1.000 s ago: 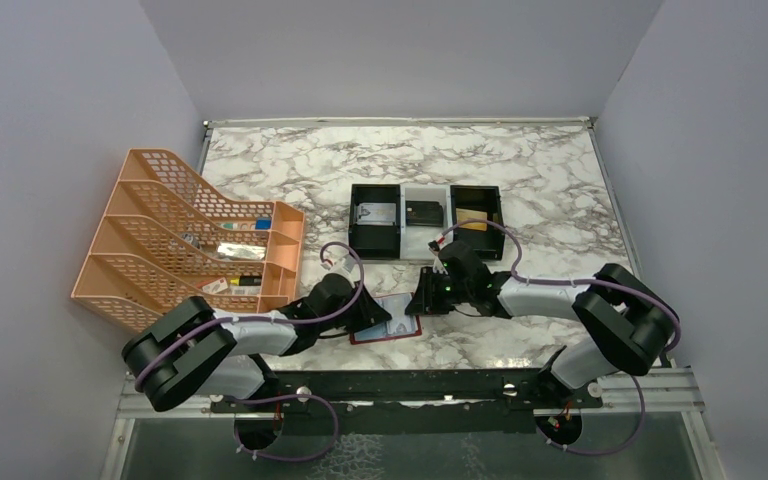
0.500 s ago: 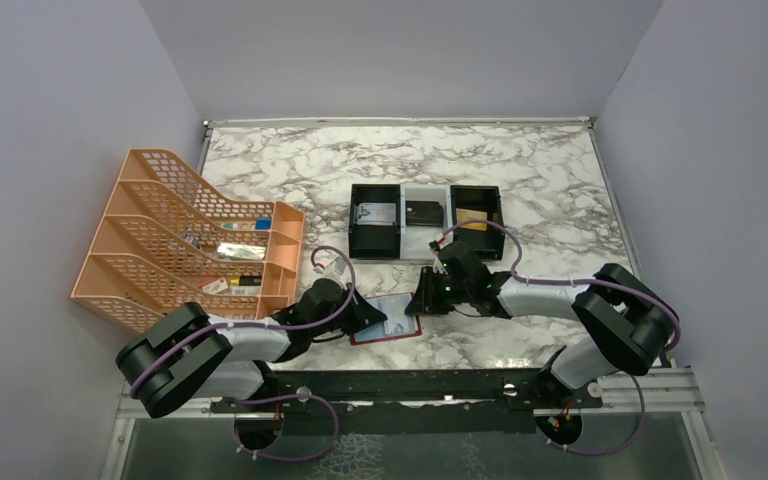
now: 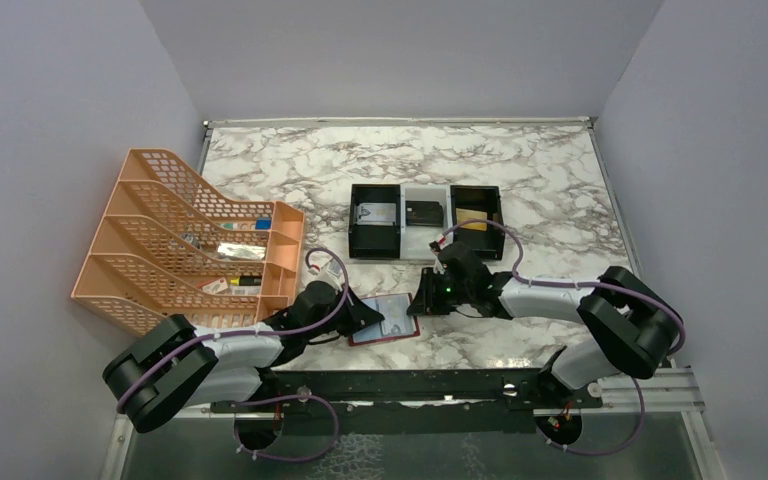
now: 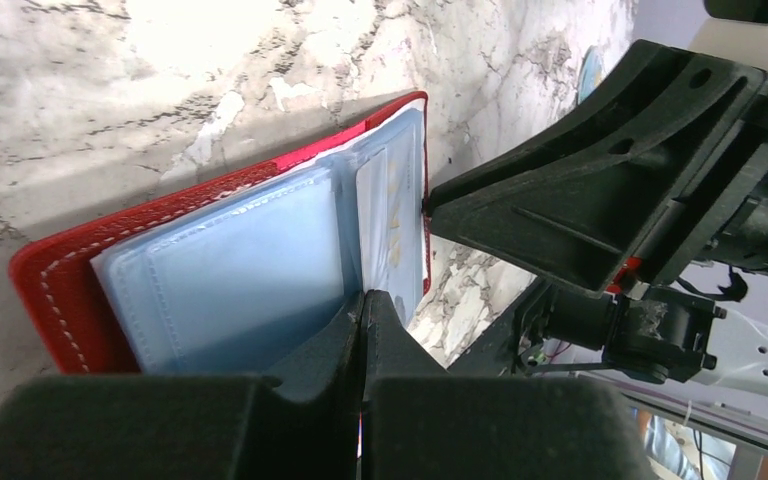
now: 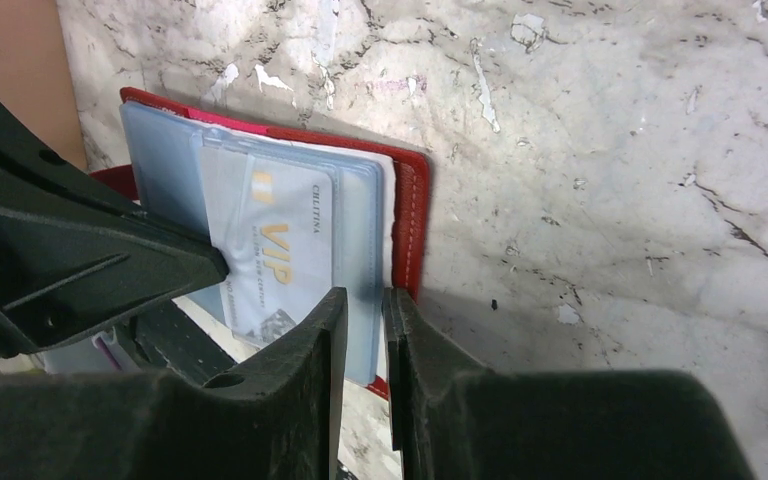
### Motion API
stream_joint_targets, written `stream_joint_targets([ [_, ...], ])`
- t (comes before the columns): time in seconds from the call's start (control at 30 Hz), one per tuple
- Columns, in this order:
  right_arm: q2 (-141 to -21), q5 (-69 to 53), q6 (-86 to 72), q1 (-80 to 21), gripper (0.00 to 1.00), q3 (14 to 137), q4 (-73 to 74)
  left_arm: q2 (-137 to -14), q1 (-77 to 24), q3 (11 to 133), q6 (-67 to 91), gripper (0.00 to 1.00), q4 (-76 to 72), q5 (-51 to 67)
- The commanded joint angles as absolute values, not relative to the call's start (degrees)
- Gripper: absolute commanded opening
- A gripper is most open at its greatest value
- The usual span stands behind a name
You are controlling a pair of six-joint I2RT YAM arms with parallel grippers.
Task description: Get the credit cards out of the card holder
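The flat dark-red bifold card holder with pale blue plastic inner panels (image 4: 60, 300) lies open close to the near edge of the marble table (image 3: 520, 170), about midway along it, between the two arms. A silvery-white plastic credit card with gold "VIP" lettering (image 5: 280, 250) sits inside the clear sleeve on the panel nearer the right arm.

The left gripper (image 4: 363, 300) has its jaws pressed fully together. Its tip rests on the blue panel and seems to pick at the card's inner edge (whether any plastic is caught between the jaws I cannot tell). The right gripper (image 5: 367, 300) stands narrow, with the card holder's right edge and sleeve in the slim gap, apparently pinched.

The step in hand looks like freeing this sleeved card. What seem to be other cards lie in the black-and-white three-compartment tray (image 3: 374, 248) further from the near edge. The next move calls for the left gripper to catch the card itself, not just the sleeve. It should then draw the card out while the right gripper holds the card holder.
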State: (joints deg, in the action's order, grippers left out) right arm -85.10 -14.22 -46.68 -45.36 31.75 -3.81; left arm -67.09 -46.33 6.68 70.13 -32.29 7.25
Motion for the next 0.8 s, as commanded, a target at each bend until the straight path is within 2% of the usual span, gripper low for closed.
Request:
stream_joint_targets([
  [0.0,-82.4,-13.4,-44.4,-45.5,0.22,33.5,-0.8,-67.0,-45.9,7.0,69.1,0.01,-31.5,6.9],
  [0.2,-79.4,-19.2,-42.0,-45.5,0.26,34.7,-2.7,-68.8,-45.9,7.9,68.5,0.01,-31.5,7.7],
  [0.43,-85.9,-28.2,-43.3,-45.6,0.30,34.8,-10.7,-69.2,-45.9,8.3,68.4,0.01,-31.5,8.0],
  [0.6,-90.8,-24.3,-43.3,-45.6,0.30,35.7,-7.9,-68.8,-45.9,8.2,68.4,0.02,-31.5,8.0],
  [0.67,-92.1,-22.0,-43.8,-45.5,0.29,35.9,-5.6,-68.6,-45.9,8.2,68.4,0.05,-31.5,8.0],
  [0.77,-92.6,-21.5,-44.3,-45.6,0.29,34.5,-6.0,-68.2,-45.9,8.0,68.4,0.17,-31.5,7.8],
])
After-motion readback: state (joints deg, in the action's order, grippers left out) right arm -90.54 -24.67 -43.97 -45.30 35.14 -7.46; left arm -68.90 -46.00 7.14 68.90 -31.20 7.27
